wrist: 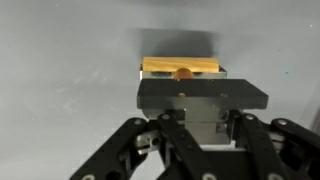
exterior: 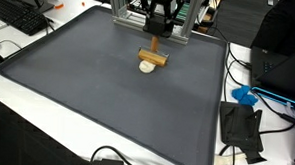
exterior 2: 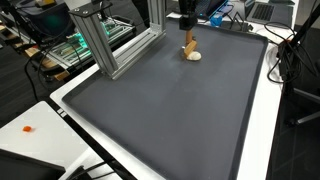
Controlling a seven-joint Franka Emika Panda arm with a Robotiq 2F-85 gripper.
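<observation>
A wooden piece stands on the dark grey mat (exterior: 97,90) near its far edge. It is an upright stick (exterior: 150,45) on a short wooden crossbar (exterior: 152,60). A small white round object (exterior: 146,66) lies at its foot, touching or just in front of it. My gripper (exterior: 153,31) points straight down and is shut on the top of the stick. The same shows in an exterior view: gripper (exterior 2: 187,24), stick (exterior 2: 187,42), white object (exterior 2: 194,56). In the wrist view the crossbar (wrist: 165,65) and the stick's end (wrist: 184,73) show beyond the gripper's black body.
An aluminium frame (exterior: 140,17) stands along the mat's far edge behind the gripper, also seen in an exterior view (exterior 2: 100,40). A keyboard (exterior: 20,15) lies off one corner. Black items (exterior: 242,129), a blue object (exterior: 245,95) and cables lie on the white table beside the mat.
</observation>
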